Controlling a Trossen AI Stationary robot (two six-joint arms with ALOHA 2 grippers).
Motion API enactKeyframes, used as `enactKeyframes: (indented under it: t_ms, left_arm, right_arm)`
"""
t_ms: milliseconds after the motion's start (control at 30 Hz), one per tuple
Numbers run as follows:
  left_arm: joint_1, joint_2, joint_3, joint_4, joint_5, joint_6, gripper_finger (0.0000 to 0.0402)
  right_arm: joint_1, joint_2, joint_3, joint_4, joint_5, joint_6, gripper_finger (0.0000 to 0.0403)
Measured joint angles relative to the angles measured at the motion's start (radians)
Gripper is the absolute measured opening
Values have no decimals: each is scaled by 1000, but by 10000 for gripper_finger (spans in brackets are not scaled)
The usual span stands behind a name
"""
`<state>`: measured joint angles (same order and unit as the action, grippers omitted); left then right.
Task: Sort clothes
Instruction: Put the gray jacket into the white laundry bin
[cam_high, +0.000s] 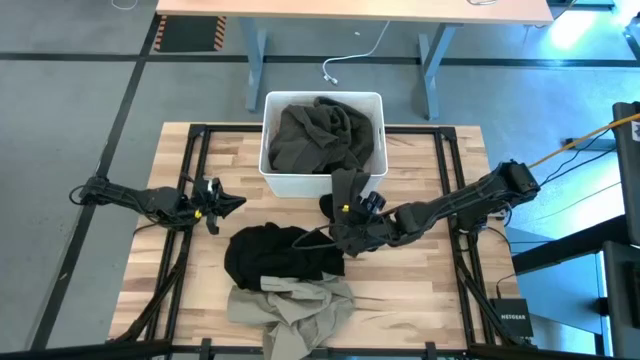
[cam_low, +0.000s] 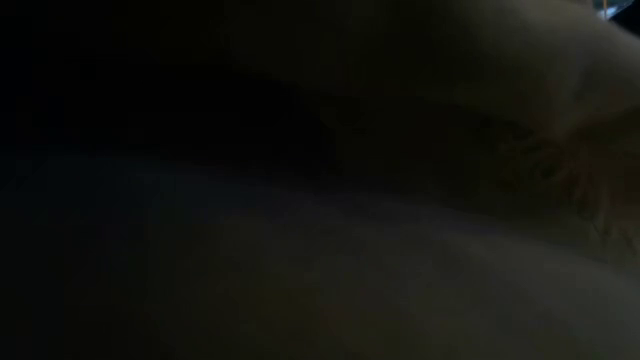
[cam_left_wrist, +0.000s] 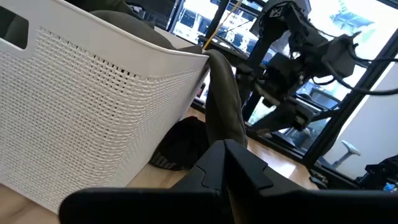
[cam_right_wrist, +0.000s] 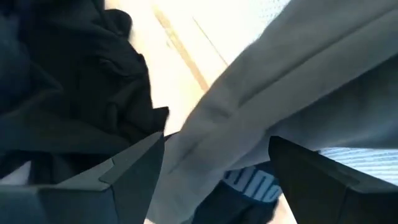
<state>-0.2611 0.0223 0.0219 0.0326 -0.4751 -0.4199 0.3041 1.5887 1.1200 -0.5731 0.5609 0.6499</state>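
The right tool (cam_high: 345, 222) is spread wide around the dark olive garment's (cam_high: 322, 135) tail, which is draped over the white bin (cam_high: 272, 175). The tail is best pinched fully before it is lifted in. The left tool (cam_high: 222, 203) is parked over the tabletop (cam_high: 420, 290); it is shut.

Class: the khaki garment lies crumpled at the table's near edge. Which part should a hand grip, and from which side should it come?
Grip a raised fold at the middle of the khaki garment, coming straight down from above. It lies in a low crumpled heap, so its ridges stand proud for fingers to pinch. Its far edge touches the black garment, so a grip there would likely catch both.
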Motion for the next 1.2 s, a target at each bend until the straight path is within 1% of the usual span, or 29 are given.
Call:
enactKeyframes:
  t_ms: [33,167,233,267,367,500,533,567,700,800,867,967,1067,1200]
  left_arm:
    - [0,0,0,0,0,-3,4]
    - [0,0,0,0,0,-14,4]
    - [0,0,0,0,0,-14,4]
    - [0,0,0,0,0,-12,4]
    - [0,0,0,0,0,-4,4]
    - [0,0,0,0,0,-11,4]
    - [0,0,0,0,0,-15,4]
    - [0,0,0,0,0,-17,4]
    - [0,0,0,0,0,-22,4]
    - [0,0,0,0,0,-13,4]
    - [0,0,0,0,0,-2,4]
    - [0,0,0,0,-1,10,4]
    - [0,0,0,0,0,42,4]
    - [0,0,0,0,0,33,4]
  right_arm:
    - [-12,0,-15,22,9,-4,307]
    - [-51,0,-49,89,141,-70,300]
    - [-63,0,-51,108,137,-92,280]
    - [-63,0,-51,120,131,-106,263]
    - [-62,0,-51,133,160,-136,187]
    - [-63,-1,-48,164,199,-229,43]
    - [-63,-1,-40,159,200,-253,23]
    - [-63,-1,-23,156,205,-271,18]
    - [-62,-10,99,114,252,-356,29]
    - [-73,-11,208,76,302,-486,12]
    - [-95,-11,281,63,325,-573,10]
    - [-152,-11,374,52,367,-650,21]
    - [-234,-11,440,25,346,-727,16]
    - [-353,-12,472,12,241,-737,8]
